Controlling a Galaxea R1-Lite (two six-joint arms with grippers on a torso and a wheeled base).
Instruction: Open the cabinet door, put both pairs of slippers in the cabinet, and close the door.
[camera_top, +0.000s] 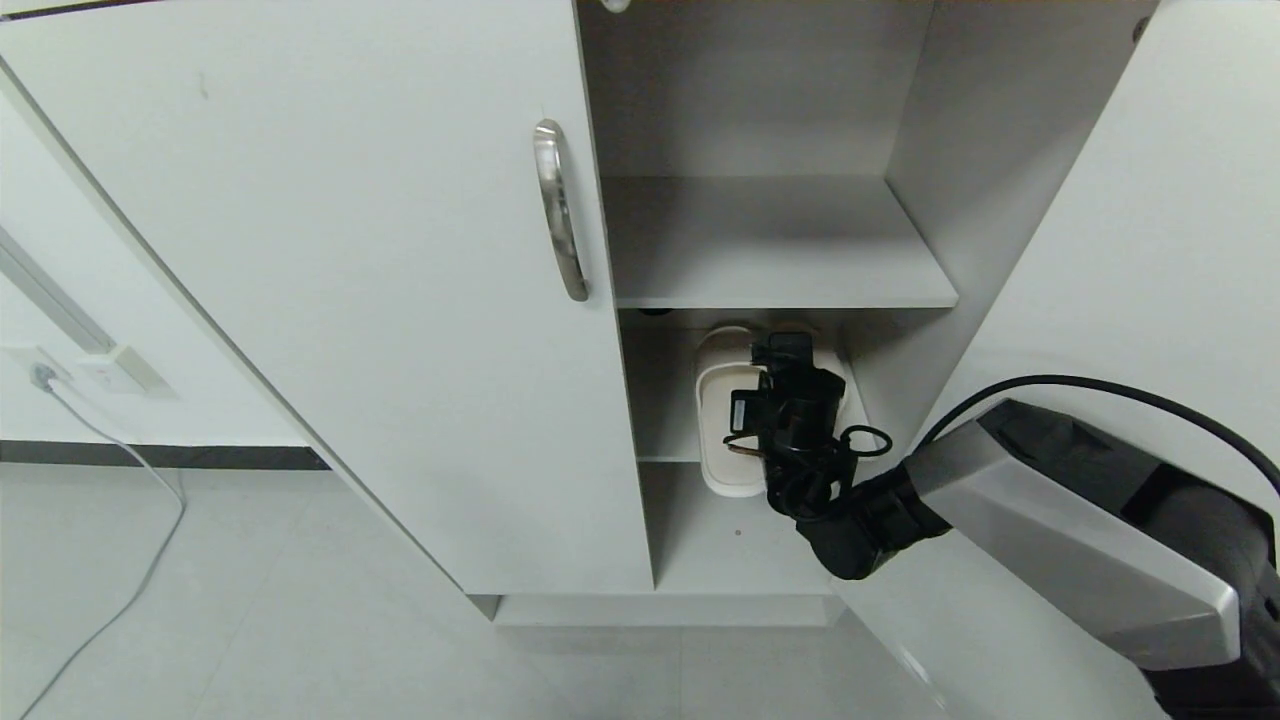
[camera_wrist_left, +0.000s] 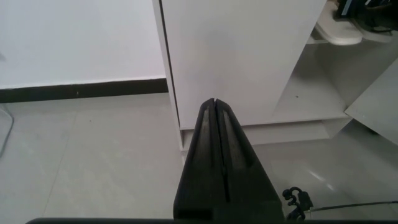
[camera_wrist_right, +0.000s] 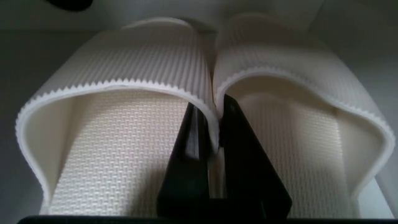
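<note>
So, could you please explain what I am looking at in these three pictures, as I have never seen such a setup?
This is a wheeled robot with two arms, each ending in a pincer-like gripper. The wide picture comes from a camera on its head, looking down at a white cabinet whose right door stands open. The other two pictures come from cameras on the wrists. In the head view the right gripper is inside the lower compartment, under the shelf, holding a pair of white slippers. Its wrist camera shows the fingers pinching the two slippers' inner edges together. The left gripper is shut on nothing, above the grey floor in front of the cabinet.
</note>
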